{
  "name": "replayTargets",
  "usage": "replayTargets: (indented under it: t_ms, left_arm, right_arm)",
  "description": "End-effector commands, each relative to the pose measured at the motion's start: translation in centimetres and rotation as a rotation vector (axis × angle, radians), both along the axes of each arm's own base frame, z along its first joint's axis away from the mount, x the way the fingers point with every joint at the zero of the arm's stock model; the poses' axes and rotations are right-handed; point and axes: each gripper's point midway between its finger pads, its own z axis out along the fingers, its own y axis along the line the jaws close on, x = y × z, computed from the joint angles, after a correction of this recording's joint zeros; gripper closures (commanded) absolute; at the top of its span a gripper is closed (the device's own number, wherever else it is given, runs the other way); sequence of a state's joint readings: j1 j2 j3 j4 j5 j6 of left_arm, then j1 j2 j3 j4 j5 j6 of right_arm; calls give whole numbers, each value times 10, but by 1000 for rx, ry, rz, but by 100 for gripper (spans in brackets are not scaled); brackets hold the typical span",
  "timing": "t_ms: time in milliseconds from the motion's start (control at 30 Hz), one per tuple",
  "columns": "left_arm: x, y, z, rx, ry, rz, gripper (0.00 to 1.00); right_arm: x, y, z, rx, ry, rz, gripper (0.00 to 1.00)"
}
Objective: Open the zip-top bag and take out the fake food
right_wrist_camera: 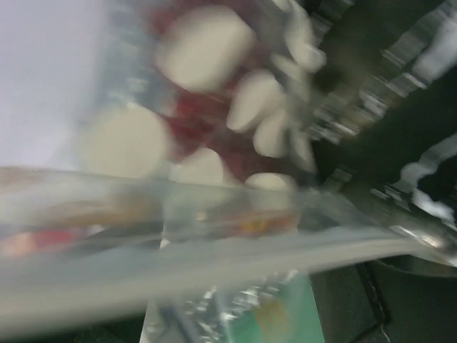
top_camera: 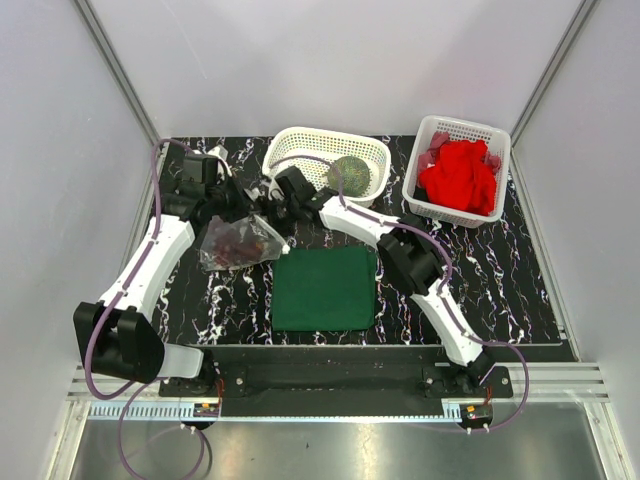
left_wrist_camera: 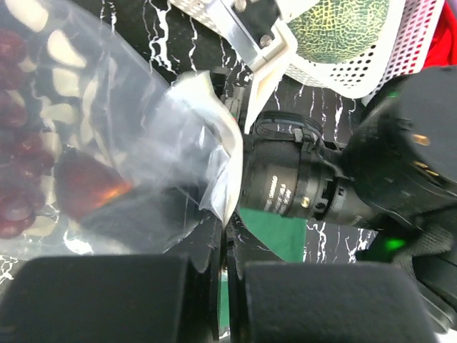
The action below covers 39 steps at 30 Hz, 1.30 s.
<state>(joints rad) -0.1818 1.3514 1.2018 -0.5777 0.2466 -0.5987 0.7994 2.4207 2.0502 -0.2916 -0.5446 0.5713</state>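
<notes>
The zip-top bag (top_camera: 238, 243) is a clear crinkly pouch held up over the black marbled table, left of the green cloth, with dark red berry clusters (top_camera: 235, 240) inside. My left gripper (top_camera: 243, 207) is shut on the bag's top edge; in the left wrist view its jaws (left_wrist_camera: 227, 236) pinch the whitish rim of the bag (left_wrist_camera: 107, 136). My right gripper (top_camera: 272, 213) meets the same edge from the right and is open. The bag (right_wrist_camera: 214, 264) fills the blurred right wrist view and hides the fingers. The round mottled green ball (top_camera: 350, 173) lies in the white basket.
A white lattice basket (top_camera: 300, 145) stands at the back centre. A second basket (top_camera: 495, 140) with a red cloth (top_camera: 458, 180) is at the back right. A flat dark green cloth (top_camera: 325, 288) lies in front of the bag. White walls enclose the table.
</notes>
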Motion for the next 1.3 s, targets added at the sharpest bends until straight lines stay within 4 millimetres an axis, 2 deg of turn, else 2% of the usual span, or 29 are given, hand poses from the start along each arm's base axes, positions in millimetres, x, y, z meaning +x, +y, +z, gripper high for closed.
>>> replayTargets:
  t_ms: [0, 167, 267, 367, 400, 500, 667, 767, 933, 1133, 1267]
  left_arm:
    - [2, 5, 0, 28, -27, -3, 100]
    - [2, 3, -5, 17, -8, -3, 100]
    - [2, 3, -5, 18, -11, 0, 100]
    - [1, 4, -6, 21, -7, 1, 100]
    - [1, 4, -7, 19, -4, 2, 100]
    - [2, 2, -3, 11, -15, 0, 100]
    - [2, 1, 7, -3, -34, -3, 100]
    - [-1, 0, 11, -18, -41, 0, 100]
    - [-7, 0, 17, -31, -55, 6, 100]
    - [-8, -4, 9, -49, -29, 2, 100]
    - [-4, -6, 7, -56, -22, -2, 100]
  right_arm:
    - [-13, -53, -92, -296, 86, -36, 15]
    - [-11, -43, -93, -266, 111, -29, 16]
    - [-13, -34, -85, -220, 121, -3, 16]
    - [-18, -26, -68, -143, 140, 9, 16]
    - [-18, -22, -47, -89, 123, 10, 16]
    - [-11, -12, -18, 17, 90, -28, 17]
    - [-4, -6, 0, 59, 113, -72, 24]
    - [-1, -4, -7, 65, 178, -99, 34]
    - [4, 1, -13, 66, 216, -128, 34]
    - [7, 10, -21, 72, 253, -140, 35]
    - [2, 14, -40, 47, 290, -138, 32]
